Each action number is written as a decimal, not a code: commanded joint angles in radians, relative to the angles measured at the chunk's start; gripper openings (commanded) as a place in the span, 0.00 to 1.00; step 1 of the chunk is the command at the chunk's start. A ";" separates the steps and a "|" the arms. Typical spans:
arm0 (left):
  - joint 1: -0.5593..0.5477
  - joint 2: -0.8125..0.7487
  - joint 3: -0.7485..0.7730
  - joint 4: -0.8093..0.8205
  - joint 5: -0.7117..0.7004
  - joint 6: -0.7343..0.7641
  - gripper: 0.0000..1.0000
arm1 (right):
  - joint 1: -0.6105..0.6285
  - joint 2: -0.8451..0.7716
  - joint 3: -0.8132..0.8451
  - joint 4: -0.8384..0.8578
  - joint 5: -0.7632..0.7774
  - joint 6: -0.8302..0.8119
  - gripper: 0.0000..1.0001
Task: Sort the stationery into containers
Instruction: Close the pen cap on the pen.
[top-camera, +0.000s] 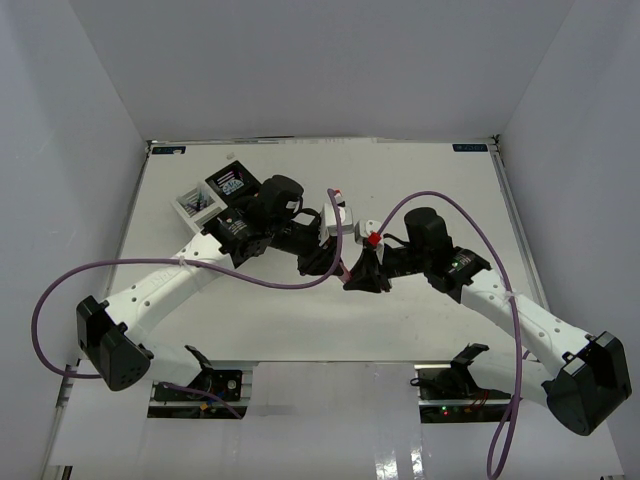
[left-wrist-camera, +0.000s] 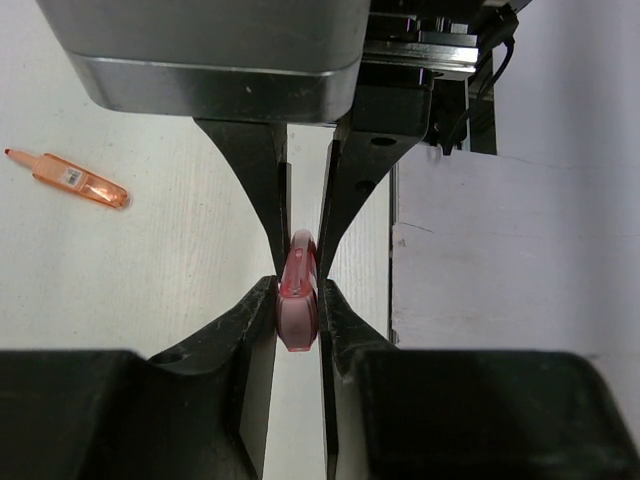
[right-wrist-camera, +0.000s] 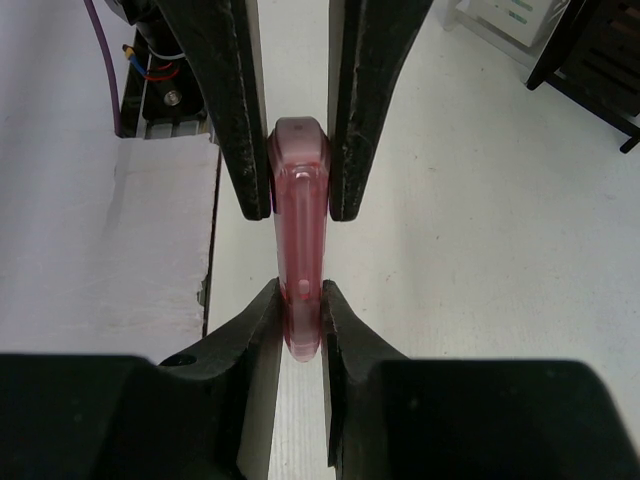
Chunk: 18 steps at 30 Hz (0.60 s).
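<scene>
White table (top-camera: 430, 190), arms meeting in the middle. Both the left gripper (left-wrist-camera: 298, 305) and right gripper (right-wrist-camera: 300, 312) are pinched tight on the same pink highlighter (right-wrist-camera: 298, 225), one at each end. An orange highlighter (left-wrist-camera: 78, 180) lies loose on the table, and the organiser (top-camera: 215, 195) sits far left.
</scene>
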<state>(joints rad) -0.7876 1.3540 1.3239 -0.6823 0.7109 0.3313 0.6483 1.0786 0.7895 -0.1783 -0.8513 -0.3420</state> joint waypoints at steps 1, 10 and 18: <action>0.001 -0.006 0.017 -0.020 0.021 0.003 0.29 | 0.001 -0.025 0.037 0.026 -0.023 -0.008 0.08; 0.001 -0.001 0.023 -0.043 0.033 0.000 0.23 | 0.001 -0.031 0.034 0.026 -0.022 -0.011 0.08; 0.001 0.023 0.026 -0.062 -0.001 -0.026 0.22 | 0.001 -0.042 0.033 0.034 -0.012 -0.006 0.08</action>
<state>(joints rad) -0.7876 1.3602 1.3270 -0.6971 0.7189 0.3161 0.6483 1.0721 0.7895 -0.1852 -0.8410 -0.3416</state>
